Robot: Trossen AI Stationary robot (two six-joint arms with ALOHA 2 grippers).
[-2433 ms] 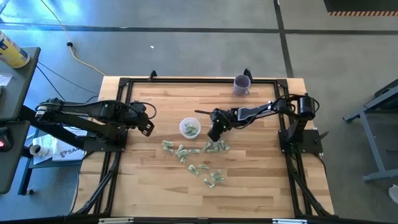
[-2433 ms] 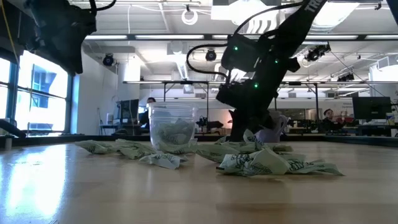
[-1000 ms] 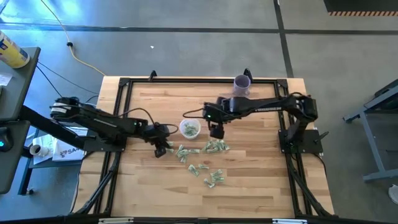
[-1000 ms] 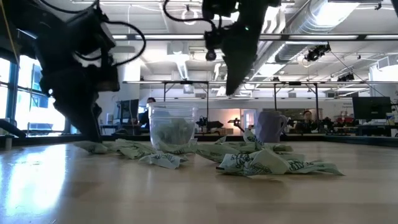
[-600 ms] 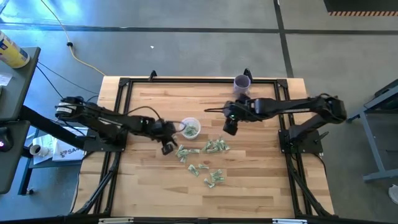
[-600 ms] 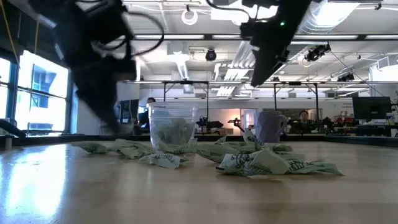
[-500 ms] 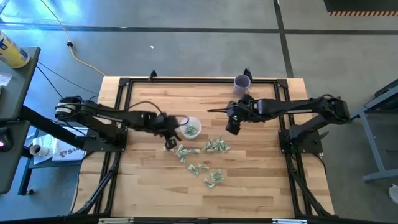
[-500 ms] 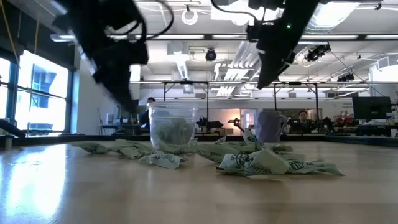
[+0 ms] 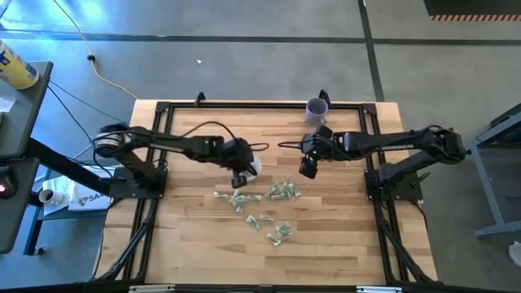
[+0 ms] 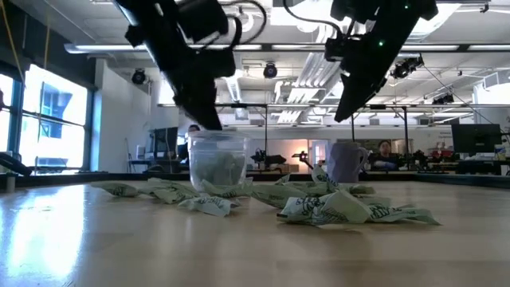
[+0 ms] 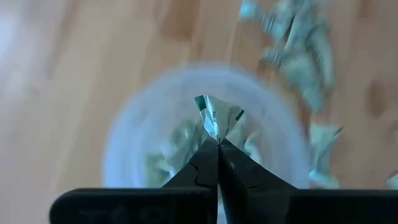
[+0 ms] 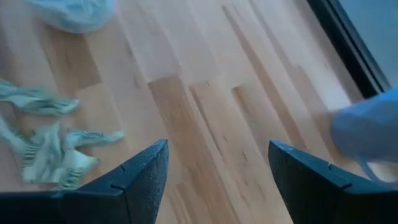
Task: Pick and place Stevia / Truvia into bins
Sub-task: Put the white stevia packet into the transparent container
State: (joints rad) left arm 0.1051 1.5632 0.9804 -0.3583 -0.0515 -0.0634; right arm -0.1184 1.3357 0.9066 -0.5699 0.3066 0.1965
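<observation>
Right now I'm looking across the counter [image 9: 326, 244] first, then working down to the small stuff. My left gripper [image 11: 217, 142] is hanging directly over the cup [image 10: 220, 163], pinched closed on one packet [image 11: 216, 118] whose folded end is sticking up past the fingertips. My right gripper [image 12: 217, 171] is hovering with its jaws spread and nothing in them, above bare wood between the purple mug [image 9: 317, 108] and the loose packets [image 9: 262, 207].

That scatter is lying on the counter just in front of the cup, a few of them bunched, others a little apart. The cup itself is showing a layer of packets already inside.

I'm judging these packets as very light, thin and soft: they are crumpling and standing up at the corners rather than lying flat, so a pinch on a raised edge or fold looks easier than trying to get under a flat face. The paper probably slides on the wood, and a hard squeeze could tear it.

Each packet is looking green and white, small, rectangular and creased.
</observation>
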